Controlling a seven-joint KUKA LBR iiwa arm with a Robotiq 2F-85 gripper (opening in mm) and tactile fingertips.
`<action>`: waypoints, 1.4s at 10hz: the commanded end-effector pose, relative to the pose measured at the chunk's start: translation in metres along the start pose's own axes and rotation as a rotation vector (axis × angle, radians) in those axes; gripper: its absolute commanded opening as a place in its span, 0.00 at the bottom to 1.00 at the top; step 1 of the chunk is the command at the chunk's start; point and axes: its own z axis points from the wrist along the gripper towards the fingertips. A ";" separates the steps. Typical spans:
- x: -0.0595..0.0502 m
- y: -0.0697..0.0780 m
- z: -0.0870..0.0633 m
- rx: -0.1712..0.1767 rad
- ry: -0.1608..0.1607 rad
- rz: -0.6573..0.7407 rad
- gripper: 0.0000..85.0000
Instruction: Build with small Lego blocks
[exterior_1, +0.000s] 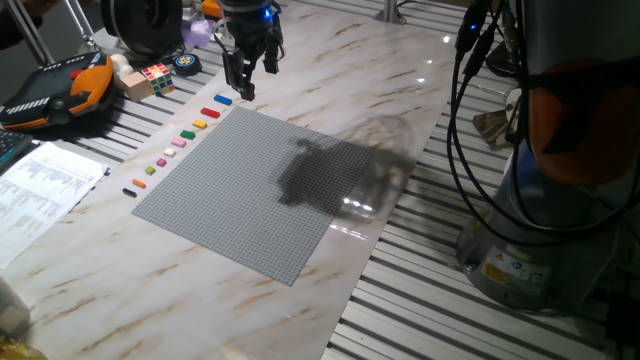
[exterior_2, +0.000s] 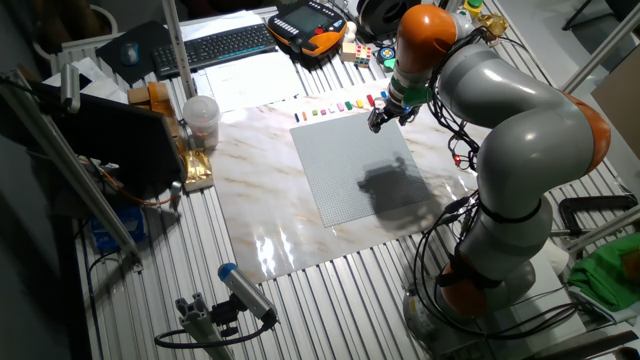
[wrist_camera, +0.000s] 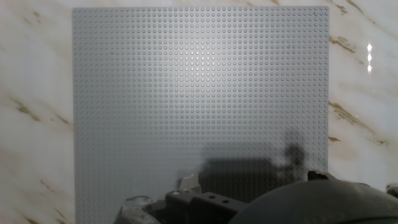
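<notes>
Grey baseplate lies on the marble tabletop. My gripper hangs released, empty, above the baseplate.

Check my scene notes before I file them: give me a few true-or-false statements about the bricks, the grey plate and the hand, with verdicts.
1. The grey plate has no bricks on it. True.
2. The small bricks lie in a row on the marble table beside one edge of the plate. True.
3. The hand is holding a red brick. False: nothing shows between its fingers, and the red brick lies in the row.
4. The hand hangs over the middle of the plate. True.
5. A puzzle cube sits on the plate. False: it lies off the marble, beyond the row.
</notes>
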 end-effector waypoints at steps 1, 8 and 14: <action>0.000 0.000 0.000 0.000 0.000 0.000 0.99; 0.001 0.001 -0.001 0.020 0.035 -0.005 0.01; 0.001 -0.001 -0.001 0.011 0.032 0.004 0.01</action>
